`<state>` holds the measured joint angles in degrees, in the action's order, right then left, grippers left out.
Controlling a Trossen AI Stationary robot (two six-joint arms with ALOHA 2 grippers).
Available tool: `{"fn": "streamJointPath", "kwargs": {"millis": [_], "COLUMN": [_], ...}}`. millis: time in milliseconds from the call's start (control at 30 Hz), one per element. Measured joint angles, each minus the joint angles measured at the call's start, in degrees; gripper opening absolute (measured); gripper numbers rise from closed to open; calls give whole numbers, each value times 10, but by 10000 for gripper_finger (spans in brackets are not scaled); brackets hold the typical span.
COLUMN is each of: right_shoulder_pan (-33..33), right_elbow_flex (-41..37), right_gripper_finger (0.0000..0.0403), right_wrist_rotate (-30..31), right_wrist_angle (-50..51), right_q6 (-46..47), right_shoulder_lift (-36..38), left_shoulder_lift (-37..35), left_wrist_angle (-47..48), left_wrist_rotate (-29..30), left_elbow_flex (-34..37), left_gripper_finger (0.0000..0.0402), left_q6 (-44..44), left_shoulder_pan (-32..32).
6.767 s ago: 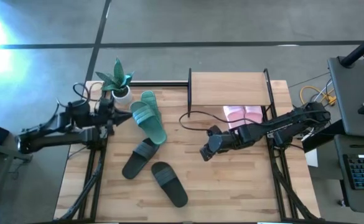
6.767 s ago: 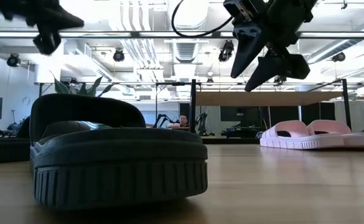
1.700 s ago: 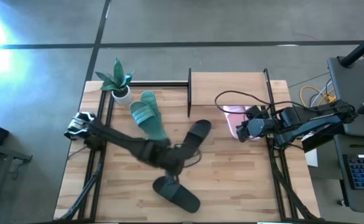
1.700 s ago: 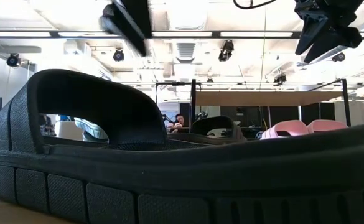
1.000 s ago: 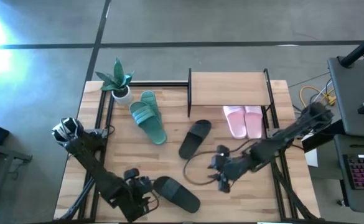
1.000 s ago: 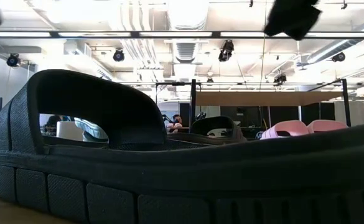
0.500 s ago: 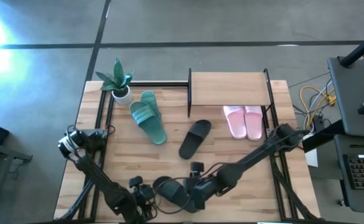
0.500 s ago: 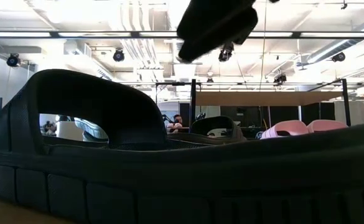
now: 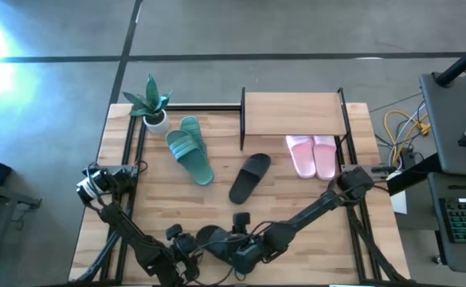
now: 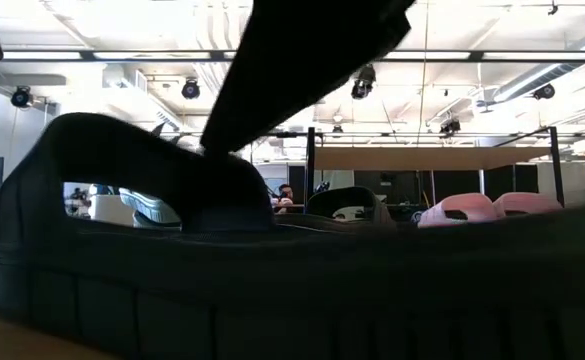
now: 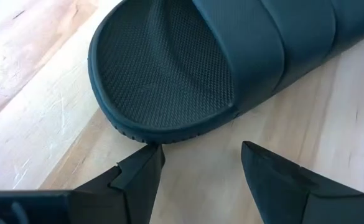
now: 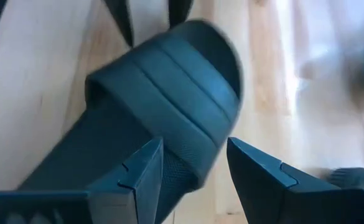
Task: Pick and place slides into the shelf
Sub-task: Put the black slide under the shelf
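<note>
Big wooden table (image 9: 312,239), and at its back the shelf (image 9: 293,105), light boards on thin black posts, pale pink slides (image 9: 313,155) on the tabletop partly under it. Teal slides (image 9: 189,148) and one black slide (image 9: 250,176) lie mid-table. The action's at the front edge: a second black slide (image 11: 219,62), ribbed rubber with a mesh-textured footbed, likely light, springy, grippy. Best hold looks like the wide strap or sole rim. Left gripper (image 11: 200,168) spread at its toe end; right gripper (image 12: 191,168) spread over the strap, nothing grasped.
</note>
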<state>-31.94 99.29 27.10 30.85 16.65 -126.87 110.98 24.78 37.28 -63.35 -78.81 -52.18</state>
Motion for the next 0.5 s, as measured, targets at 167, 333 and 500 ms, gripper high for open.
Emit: {"fn": "streamJointPath", "kwargs": {"millis": [167, 333, 500], "right_shoulder_pan": [2, 2, 3], "right_elbow_flex": [0, -1, -1], "right_gripper_finger": [171, 171, 169], "right_wrist_rotate": [-29, -28, -11], "right_wrist_angle": [3, 4, 2], "right_q6": [-33, -40, -52], "right_shoulder_lift": [-15, -14, -13], "left_shoulder_lift": [0, 0, 0], "left_wrist_angle": [-3, -3, -8], "left_wrist_rotate": [7, 6, 10], "left_elbow_flex": [1, 1, 1], "left_gripper_finger": [210, 210, 210], "left_q6": [-3, -3, -3], "left_shoulder_pan": [3, 8, 17]}}
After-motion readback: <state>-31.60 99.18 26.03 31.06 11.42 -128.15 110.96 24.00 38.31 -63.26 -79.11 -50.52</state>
